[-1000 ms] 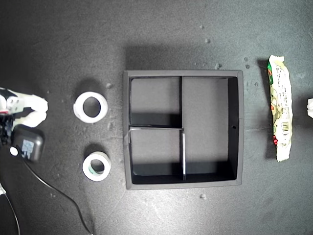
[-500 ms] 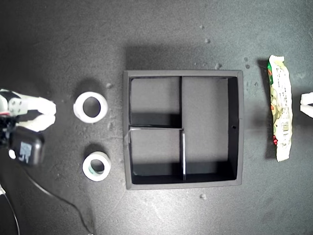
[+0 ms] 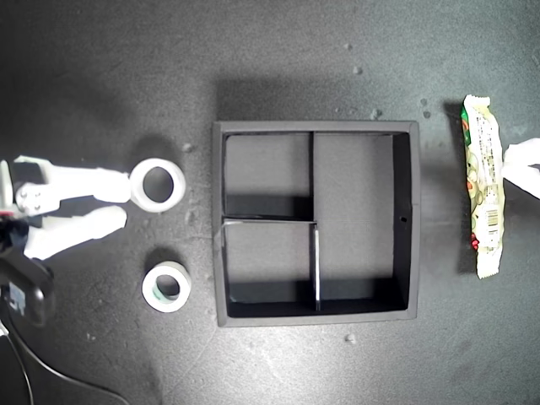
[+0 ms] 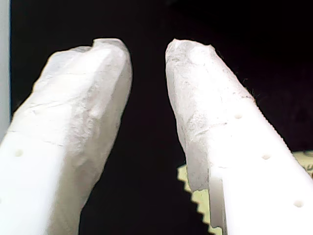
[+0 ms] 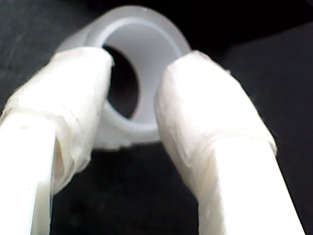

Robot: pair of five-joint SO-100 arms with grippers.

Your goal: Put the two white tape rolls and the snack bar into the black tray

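The black tray (image 3: 413, 221) sits mid-scene with all three compartments bare. At the exterior view's left lie the larger white tape roll (image 3: 156, 185) and, nearer the front, the smaller roll with a greenish inner edge (image 3: 166, 287). My second gripper (image 3: 125, 201) is open, one fingertip at the larger roll's rim; the second wrist view shows that roll (image 5: 146, 49) just beyond the spread fingers (image 5: 73, 93). The snack bar (image 3: 483, 187) lies at the exterior view's right. My first gripper (image 3: 515, 164) is open beside it, with the wrapper's crimped edge (image 4: 195, 196) under one finger (image 4: 230, 127).
A black camera module (image 3: 21, 291) on the second arm and its thin cable (image 3: 51, 380) hang at the exterior view's lower left. Small white specks (image 3: 350, 338) dot the dark mat around the tray.
My second gripper has reached toward the exterior view's right up to the larger roll and spread wider. My first gripper has come in from the exterior view's right edge to the snack bar.
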